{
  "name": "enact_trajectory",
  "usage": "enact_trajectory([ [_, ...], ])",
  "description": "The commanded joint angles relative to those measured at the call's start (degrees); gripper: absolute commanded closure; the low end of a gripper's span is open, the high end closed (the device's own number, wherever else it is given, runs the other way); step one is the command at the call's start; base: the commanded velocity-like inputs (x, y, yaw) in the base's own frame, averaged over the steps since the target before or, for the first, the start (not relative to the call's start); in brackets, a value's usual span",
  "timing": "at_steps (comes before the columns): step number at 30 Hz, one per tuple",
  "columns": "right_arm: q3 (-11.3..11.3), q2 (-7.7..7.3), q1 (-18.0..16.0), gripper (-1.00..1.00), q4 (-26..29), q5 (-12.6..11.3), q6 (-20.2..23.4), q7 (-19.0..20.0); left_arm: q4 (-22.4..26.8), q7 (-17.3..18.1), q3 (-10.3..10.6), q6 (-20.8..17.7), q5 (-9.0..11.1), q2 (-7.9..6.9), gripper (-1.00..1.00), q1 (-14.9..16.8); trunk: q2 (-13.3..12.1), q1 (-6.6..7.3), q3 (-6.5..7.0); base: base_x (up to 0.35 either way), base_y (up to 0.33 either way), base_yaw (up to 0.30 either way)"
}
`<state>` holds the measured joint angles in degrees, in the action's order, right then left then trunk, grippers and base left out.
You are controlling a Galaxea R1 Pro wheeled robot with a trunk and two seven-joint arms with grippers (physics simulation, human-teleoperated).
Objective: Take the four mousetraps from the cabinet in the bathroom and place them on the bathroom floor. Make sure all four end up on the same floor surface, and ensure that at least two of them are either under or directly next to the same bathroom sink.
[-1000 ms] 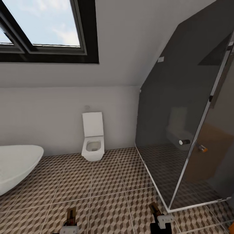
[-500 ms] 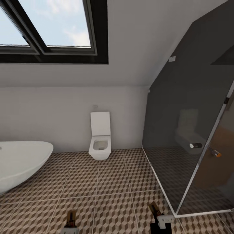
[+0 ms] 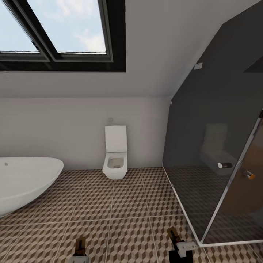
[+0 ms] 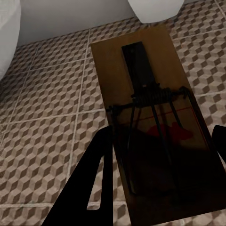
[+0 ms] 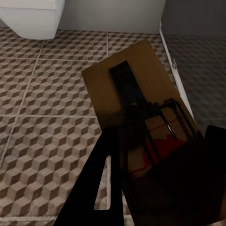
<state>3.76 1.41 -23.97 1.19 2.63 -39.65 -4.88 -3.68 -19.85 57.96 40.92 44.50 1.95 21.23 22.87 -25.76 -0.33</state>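
Each gripper, left (image 4: 160, 155) and right (image 5: 160, 165), clamps one mousetrap (image 4: 155, 108) between its fingers.

- Our left gripper (image 3: 79, 252) ends in a pale grey block at the head view's lower edge.
- Our right gripper (image 3: 179, 245) carries a white bracket with small dark screw holes.
- In both wrist views our fingers (image 4: 92, 186) are flat, matt black blades, each with a long slot.
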Motion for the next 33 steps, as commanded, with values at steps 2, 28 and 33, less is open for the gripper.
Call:
enact_trajectory([
  [2, 0.37, 0.00, -0.02, 1.00, -0.04, 0.27, -0.08, -0.48, -0.19, -0.63, 0.33, 0.04, -0.41, 0.07, 1.00, 0.04, 0.05, -0.02, -0.04, 0.000, 0.000, 0.055],
  [28, 0.37, -0.15, -0.02, 1.00, -0.04, 0.29, -0.16, -0.45, -0.19, -0.63, 0.37, 0.04, -0.39, 0.07, 1.00, 0.04, 0.05, -0.02, -0.04, 0.000, 0.000, 0.003],
  [33, 0.37, -0.10, -0.02, 1.00, -0.03, 0.27, -0.16, -0.47, -0.19, -0.63, 0.35, 0.04, -0.38, 0.07, 1.00, 0.04, 0.05, -0.02, -0.04, 0.000, 0.000, 0.058],
])
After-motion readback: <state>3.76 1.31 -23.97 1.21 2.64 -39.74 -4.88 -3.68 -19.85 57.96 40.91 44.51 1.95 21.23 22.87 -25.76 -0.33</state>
